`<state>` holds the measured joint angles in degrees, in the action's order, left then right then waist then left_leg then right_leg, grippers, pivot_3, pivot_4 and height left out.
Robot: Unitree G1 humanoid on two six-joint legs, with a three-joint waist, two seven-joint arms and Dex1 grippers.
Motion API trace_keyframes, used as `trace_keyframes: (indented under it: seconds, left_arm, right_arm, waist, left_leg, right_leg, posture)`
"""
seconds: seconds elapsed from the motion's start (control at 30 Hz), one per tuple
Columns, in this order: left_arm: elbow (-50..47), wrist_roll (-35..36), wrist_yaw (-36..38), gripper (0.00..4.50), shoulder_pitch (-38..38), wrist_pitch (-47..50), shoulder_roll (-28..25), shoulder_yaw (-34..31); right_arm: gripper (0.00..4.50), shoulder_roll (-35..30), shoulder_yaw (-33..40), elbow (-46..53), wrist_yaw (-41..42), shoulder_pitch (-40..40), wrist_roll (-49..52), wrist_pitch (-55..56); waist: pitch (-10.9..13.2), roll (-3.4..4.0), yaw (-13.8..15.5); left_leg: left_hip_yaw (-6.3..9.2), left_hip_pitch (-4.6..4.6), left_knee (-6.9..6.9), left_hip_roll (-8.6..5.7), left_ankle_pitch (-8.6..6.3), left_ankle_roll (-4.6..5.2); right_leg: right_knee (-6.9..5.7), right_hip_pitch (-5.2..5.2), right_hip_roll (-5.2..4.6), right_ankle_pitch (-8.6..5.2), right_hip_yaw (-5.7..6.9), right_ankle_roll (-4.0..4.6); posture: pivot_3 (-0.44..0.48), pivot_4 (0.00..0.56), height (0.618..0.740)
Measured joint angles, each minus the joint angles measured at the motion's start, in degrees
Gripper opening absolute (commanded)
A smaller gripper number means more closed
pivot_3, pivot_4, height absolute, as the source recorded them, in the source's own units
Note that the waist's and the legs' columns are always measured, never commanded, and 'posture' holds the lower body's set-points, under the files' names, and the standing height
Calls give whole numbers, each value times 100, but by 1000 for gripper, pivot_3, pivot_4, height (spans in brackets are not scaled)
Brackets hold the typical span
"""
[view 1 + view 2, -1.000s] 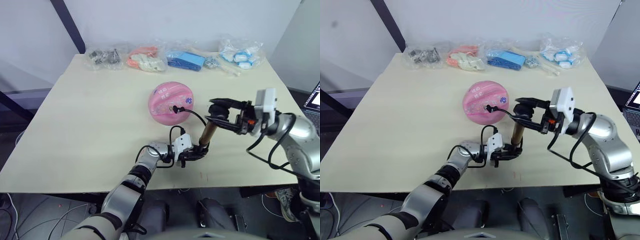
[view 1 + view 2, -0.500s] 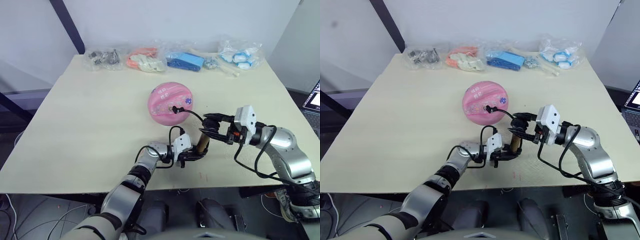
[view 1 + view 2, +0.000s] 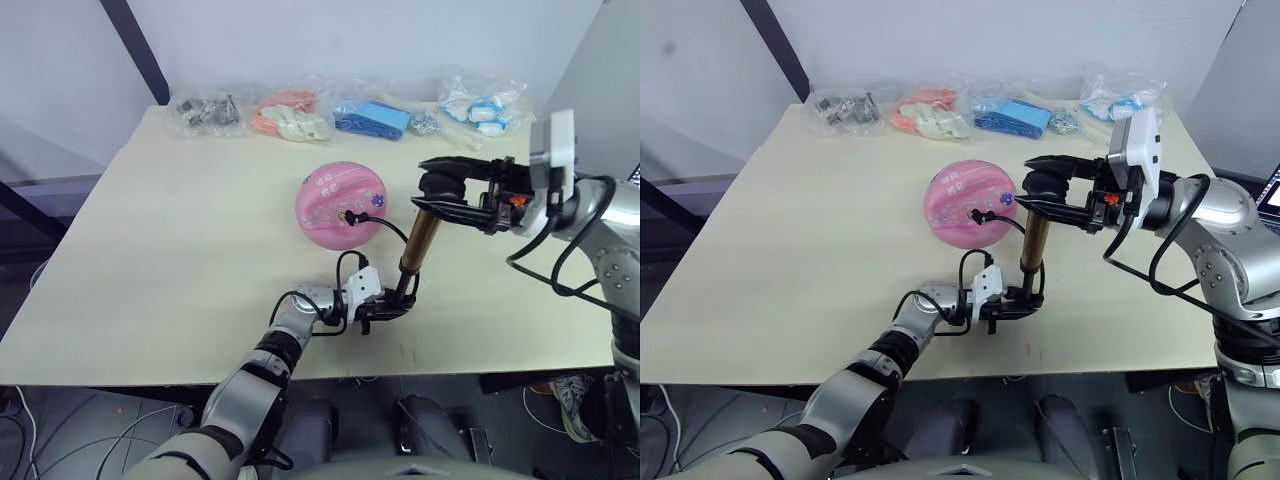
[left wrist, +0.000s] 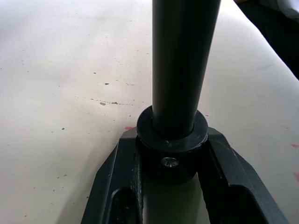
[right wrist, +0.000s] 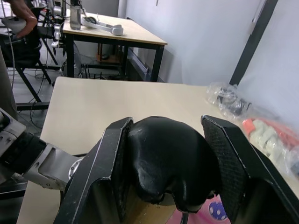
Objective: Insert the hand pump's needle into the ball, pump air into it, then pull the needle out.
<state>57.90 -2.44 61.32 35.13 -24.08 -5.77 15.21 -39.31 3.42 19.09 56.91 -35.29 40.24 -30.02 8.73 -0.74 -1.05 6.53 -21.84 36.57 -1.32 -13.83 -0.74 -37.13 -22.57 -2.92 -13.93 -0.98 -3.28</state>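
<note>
The left gripper (image 3: 385,305) rests low on the table (image 3: 180,230) near its front edge, its two black fingers (image 4: 117,186) clamped on the black base cap of the hand pump (image 3: 417,243), which stands nearly upright, leaning slightly toward the robot's right. The right gripper (image 3: 440,190) is up at the pump's top, its fingers (image 5: 231,168) closed around the black T-handle (image 5: 168,158), with the bronze-gold barrel hanging below it. A thin black hose (image 3: 385,222) loops from the pump's base up to the pink ball (image 3: 340,205), which sits on the table just behind and to the left of the pump. The needle (image 3: 349,217) at the hose's end meets the ball's near side. Several clear plastic bags (image 3: 295,115) of small items lie in a row along the table's far edge, well apart from the ball.
</note>
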Motion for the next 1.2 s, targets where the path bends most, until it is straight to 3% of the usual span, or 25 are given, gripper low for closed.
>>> trace_keyframes:
  seconds: [0.37,0.83,1.2]
  left_arm:
    - [-12,-22,108,1073,20,30,-47,41]
    - [-175,-82,100,1073,11,262,-87,120]
    - [-243,-88,99,1073,-31,300,-96,119]
  right_arm:
    - [1943,398,-428,402,-353,-395,-169,-70]
    - [1943,362,-976,417,-354,1008,-1255,550]
    - [1943,561,-1245,44,-388,1567,-1936,915]
  waist:
    - [-1,-1,-11]
    - [-21,-21,-4]
    - [-28,-27,-3]
  left_leg:
    - [2,0,-4,3,0,0]
    - [-1,10,-3,3,0,0]
    - [1,12,-4,3,0,0]
  right_leg:
    - [-1,-4,2,0,2,0]
    - [-1,7,3,-1,0,0]
    - [1,11,3,-1,3,0]
  posture:
    - [0,150,740]
    - [0,150,740]
    - [0,150,740]
